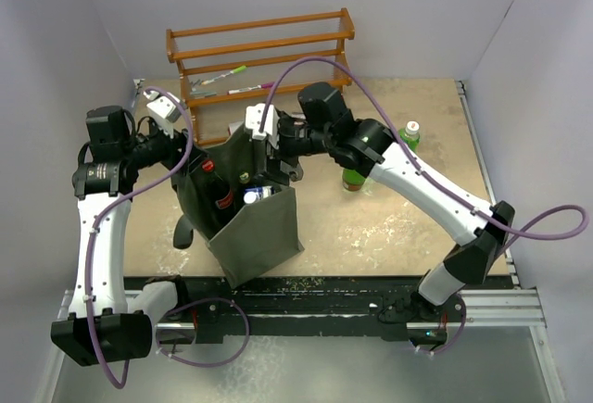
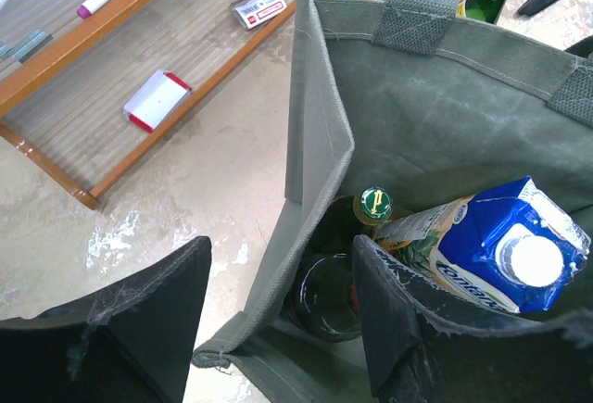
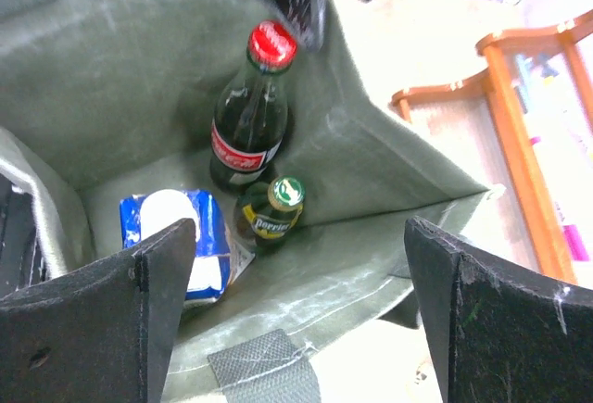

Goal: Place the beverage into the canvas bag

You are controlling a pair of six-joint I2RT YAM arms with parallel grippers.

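Beverages, namely carton (image 3: 211, 247), cola (image 3: 248, 120) and green bottle (image 3: 269, 213), stand inside bag (image 1: 261, 229). Right gripper (image 3: 301, 236): spread wide above them, empty. Left gripper (image 2: 278, 253): spread astride bag wall. Handling: raise right gripper straight up — avoid snagging cloth — while left steadies the wall.

White walls (image 1: 83, 14) surround tan table (image 1: 408, 227), wooden rack (image 1: 259, 46).

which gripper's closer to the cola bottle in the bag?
Left. The left gripper straddles the canvas bag wall right by the cola bottle. The right gripper hangs open over the bag's mouth, farther off.
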